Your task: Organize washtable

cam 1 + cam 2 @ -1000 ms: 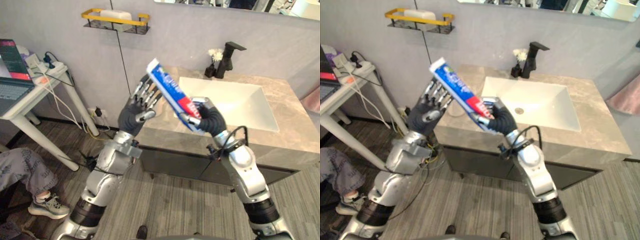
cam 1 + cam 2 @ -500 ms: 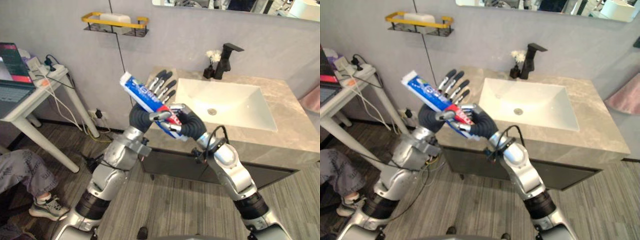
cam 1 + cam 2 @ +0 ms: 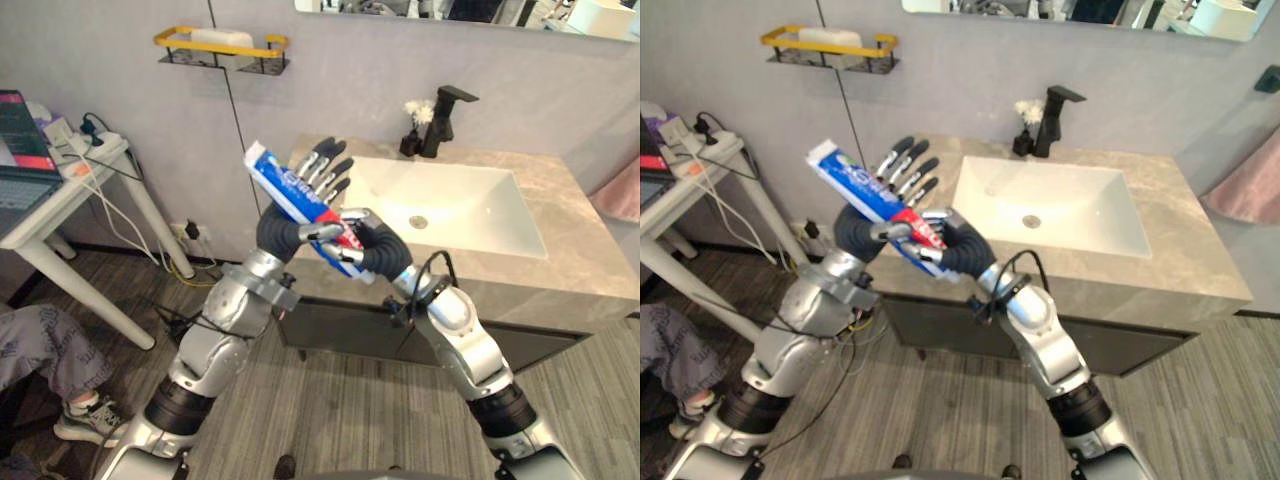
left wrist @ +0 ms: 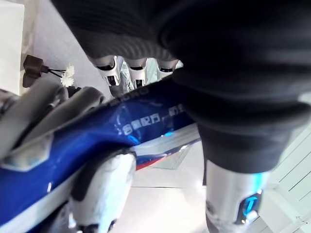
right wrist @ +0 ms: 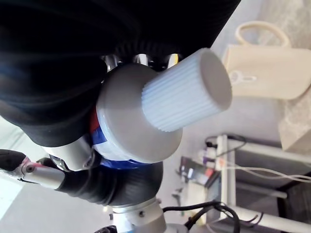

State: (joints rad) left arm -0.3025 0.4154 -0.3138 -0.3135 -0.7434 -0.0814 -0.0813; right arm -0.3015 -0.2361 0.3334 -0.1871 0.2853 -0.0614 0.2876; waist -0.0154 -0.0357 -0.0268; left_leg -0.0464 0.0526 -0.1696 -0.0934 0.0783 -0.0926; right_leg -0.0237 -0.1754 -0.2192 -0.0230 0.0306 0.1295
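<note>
A blue, white and red toothpaste tube [image 3: 290, 187] is held up in the air in front of the washtable [image 3: 570, 285], tilted with its flat end up to the left. My right hand [image 3: 378, 252] is shut on its cap end; the white ribbed cap [image 5: 187, 90] juts out past the fingers. My left hand [image 3: 277, 228] stands behind the tube with its fingers [image 3: 327, 166] straight and spread upward. The tube [image 4: 107, 128] lies against its palm, and the thumb [image 3: 320, 232] rests across the tube's front.
The white sink basin [image 3: 450, 205] is set in the stone counter, with a black faucet [image 3: 448, 118] and a small vase of white flowers [image 3: 413, 128] behind it. A yellow wall shelf [image 3: 220, 48] hangs at upper left. A white side table [image 3: 55, 205] and a person's leg [image 3: 40, 350] are at left.
My right hand has carried the tube left and down into my left hand's palm; the left hand has turned its fingers upward behind it. Over the last half second little has moved.
</note>
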